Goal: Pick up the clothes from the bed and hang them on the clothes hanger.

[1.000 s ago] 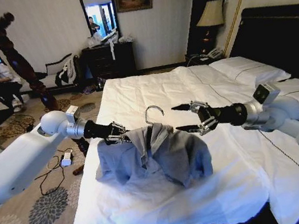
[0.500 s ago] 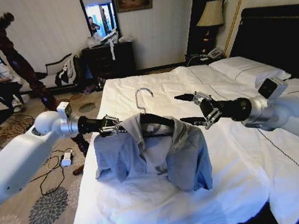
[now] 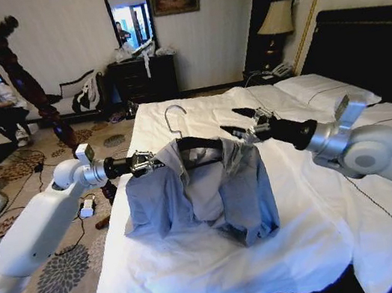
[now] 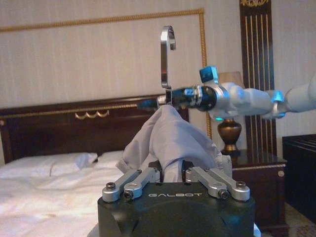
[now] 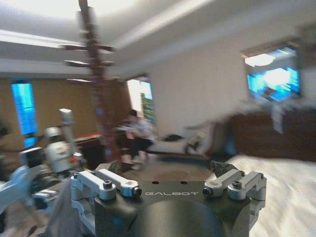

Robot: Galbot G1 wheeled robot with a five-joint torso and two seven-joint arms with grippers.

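The clothes [image 3: 204, 190] are hanging higher off the bed [image 3: 310, 232] than a second ago, draped on the clothes hanger [image 3: 178, 130], whose hook is rising. The left gripper [image 3: 147, 162] is clamping one shoulder; the right gripper [image 3: 247, 124], fingers spread, is reaching closer to the other. White sheets, dark headboard [image 3: 368, 48], lamp [image 3: 277, 18] in the corner.

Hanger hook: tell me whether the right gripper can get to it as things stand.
Probably yes. The hook stands bare above the shirt, and the open right gripper hovers beside the hanger's far shoulder with nothing between. The left gripper holds the other shoulder, clear of that path.
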